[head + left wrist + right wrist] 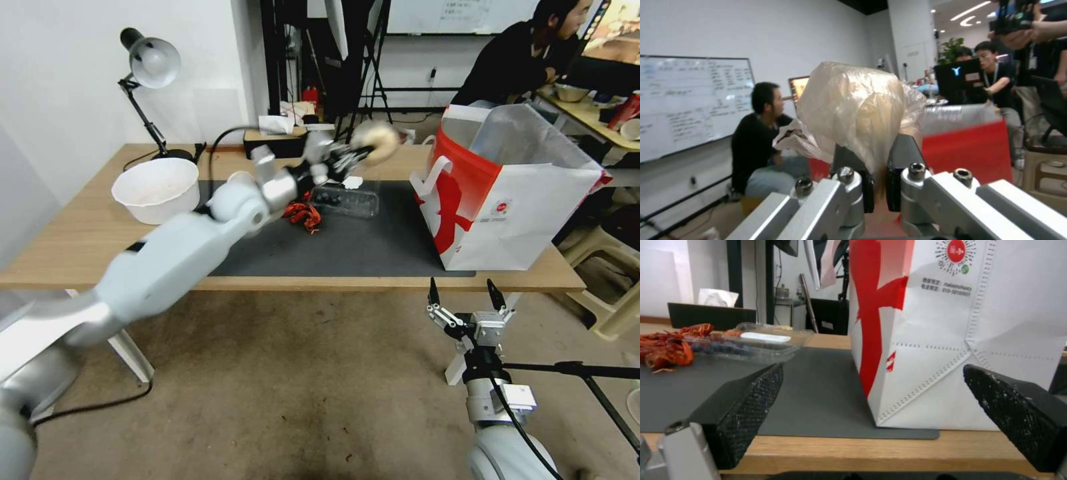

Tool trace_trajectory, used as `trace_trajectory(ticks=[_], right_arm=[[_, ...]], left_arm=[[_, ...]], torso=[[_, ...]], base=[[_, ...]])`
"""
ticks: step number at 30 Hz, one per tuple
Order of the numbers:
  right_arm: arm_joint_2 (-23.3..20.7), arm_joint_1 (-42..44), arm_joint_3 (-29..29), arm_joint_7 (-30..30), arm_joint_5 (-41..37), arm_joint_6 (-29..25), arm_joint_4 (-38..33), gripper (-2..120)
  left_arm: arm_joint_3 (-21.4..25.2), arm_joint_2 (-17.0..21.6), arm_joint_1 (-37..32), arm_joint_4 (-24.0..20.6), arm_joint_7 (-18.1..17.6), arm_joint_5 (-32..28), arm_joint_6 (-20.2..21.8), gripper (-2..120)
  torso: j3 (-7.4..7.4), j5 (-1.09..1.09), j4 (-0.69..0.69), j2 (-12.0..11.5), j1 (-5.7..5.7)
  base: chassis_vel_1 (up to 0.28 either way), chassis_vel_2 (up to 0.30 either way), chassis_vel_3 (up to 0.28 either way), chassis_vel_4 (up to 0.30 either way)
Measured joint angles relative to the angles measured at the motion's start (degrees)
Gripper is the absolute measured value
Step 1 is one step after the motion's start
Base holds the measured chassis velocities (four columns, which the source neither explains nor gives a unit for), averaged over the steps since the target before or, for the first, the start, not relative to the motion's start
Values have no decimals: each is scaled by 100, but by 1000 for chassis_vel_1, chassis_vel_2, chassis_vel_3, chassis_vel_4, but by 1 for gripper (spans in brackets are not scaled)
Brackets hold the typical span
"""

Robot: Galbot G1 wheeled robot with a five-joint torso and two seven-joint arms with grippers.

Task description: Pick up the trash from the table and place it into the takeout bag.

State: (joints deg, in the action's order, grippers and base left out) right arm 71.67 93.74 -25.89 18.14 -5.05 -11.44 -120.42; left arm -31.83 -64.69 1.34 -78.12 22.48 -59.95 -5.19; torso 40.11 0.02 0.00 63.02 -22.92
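Observation:
My left gripper (355,155) reaches over the table (73,247), shut on the clear bag with a beige lump (378,141), held in the air just left of the takeout bag (513,200). Up close, the fingers (902,156) pinch the bag's plastic (853,110), with the takeout bag's red panel (971,150) behind. Red shells (303,215) lie on the dark mat (347,250). A white bowl (157,188) stands at the left. My right gripper (467,293) hangs open below the table's front edge, facing the takeout bag (987,323) and the shells (666,346).
A clear plastic tray (348,199) with dark berries lies on the mat beside the shells. A black desk lamp (150,63) and a tissue box (277,137) stand along the back edge. A person sits at a desk behind the takeout bag.

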Motion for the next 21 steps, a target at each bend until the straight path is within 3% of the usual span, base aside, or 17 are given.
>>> trace_trajectory(ticks=[8, 14, 21], right_arm=[[25, 1, -28, 12, 0, 1, -1, 100], [47, -1, -31, 13, 0, 1, -2, 100], [79, -58, -22, 14, 0, 1, 2, 100]], left_arm=[[-498, -884, 745, 633, -10, -100, 36, 3], [-785, -1313, 1068, 1062, -9, -109, 62, 3], [-1166, -2008, 1378, 1896, 157, 58, 190, 3]], torso=[[0, 0, 0, 0, 0], [0, 0, 0, 0, 0], [0, 0, -1, 0, 0]], base=[[0, 0, 0, 0], [0, 0, 0, 0], [0, 0, 0, 0]])
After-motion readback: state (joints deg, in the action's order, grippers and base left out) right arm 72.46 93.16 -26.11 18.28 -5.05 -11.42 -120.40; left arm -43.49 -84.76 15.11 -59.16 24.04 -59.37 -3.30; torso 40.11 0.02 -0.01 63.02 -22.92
